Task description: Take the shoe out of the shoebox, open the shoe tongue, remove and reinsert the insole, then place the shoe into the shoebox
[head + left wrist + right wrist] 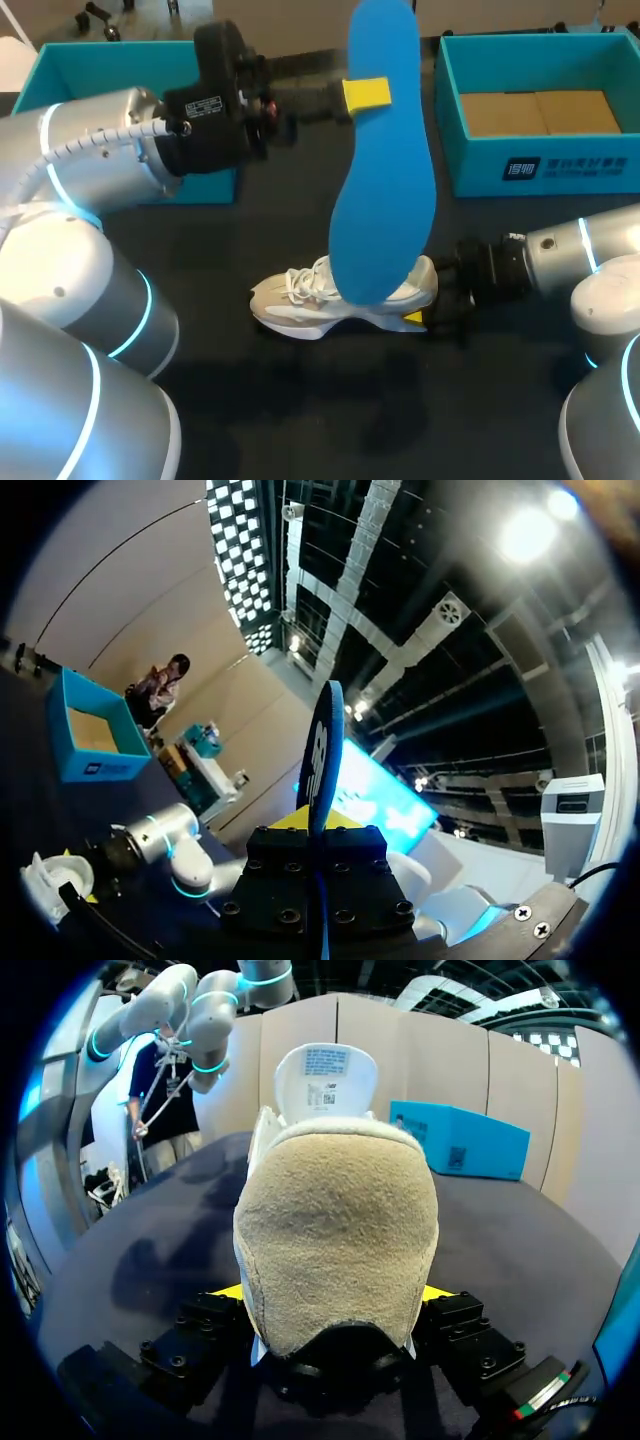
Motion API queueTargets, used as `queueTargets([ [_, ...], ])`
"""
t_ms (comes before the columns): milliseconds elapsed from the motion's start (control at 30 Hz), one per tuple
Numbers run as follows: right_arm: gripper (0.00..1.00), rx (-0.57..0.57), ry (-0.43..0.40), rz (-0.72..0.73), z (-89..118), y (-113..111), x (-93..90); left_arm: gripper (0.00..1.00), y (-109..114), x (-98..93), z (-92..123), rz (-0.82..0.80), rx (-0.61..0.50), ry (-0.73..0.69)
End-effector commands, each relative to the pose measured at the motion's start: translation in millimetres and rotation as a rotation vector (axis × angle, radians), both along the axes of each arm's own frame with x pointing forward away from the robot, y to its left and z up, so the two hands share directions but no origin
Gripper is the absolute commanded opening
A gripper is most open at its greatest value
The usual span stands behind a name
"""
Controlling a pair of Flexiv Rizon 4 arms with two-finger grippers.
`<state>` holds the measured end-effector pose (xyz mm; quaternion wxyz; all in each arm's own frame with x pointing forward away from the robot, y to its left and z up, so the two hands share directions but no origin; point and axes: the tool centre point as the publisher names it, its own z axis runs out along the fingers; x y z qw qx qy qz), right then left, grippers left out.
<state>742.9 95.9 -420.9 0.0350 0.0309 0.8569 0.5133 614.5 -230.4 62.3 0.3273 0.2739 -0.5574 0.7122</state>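
A blue insole hangs upright in the air above the shoe, and my left gripper is shut on its upper part. In the left wrist view the insole shows edge-on, rising from between the fingers of my left gripper. The beige shoe rests on the black table with its toe to the left. My right gripper clasps its heel. In the right wrist view the suede heel fills the gap of my right gripper, with a yellow tip touching each side and the tongue standing up ahead.
A teal shoebox with a cardboard floor stands at the back right. A second teal box sits at the back left, partly behind my left arm.
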Motion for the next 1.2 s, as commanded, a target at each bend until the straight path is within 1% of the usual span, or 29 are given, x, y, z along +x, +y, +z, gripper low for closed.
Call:
queueTargets([
  [33,0.0,-0.004,0.0,-0.001,-2.7,-0.3,0.4,0.0,5.4,-10.3,-1.7,0.008,-0.004,0.004],
  [733,0.0,-0.004,0.0,-0.001,-2.7,-0.3,0.4,0.0,5.4,-10.3,-1.7,0.008,-0.004,0.004],
  [767,0.23,-0.004,0.0,-0.001,-2.7,-0.3,0.4,0.0,5.4,-10.3,-1.7,0.008,-0.004,0.004],
  [800,0.49,-0.004,0.0,-0.001,-2.7,-0.3,0.4,0.0,5.4,-10.3,-1.7,0.008,-0.004,0.004],
  [833,1.0,-0.004,0.0,-0.001,-2.7,-0.3,0.4,0.0,5.4,-10.3,-1.7,0.008,-0.004,0.004],
  [1133,1.0,-0.004,0.0,-0.001,-2.7,-0.3,0.4,0.0,5.4,-10.3,-1.7,0.008,-0.004,0.004],
  [1200,1.0,-0.017,0.01,-0.003,-0.5,-6.0,-1.4,0.0,5.4,-10.3,-1.7,0.008,-0.004,0.004],
])
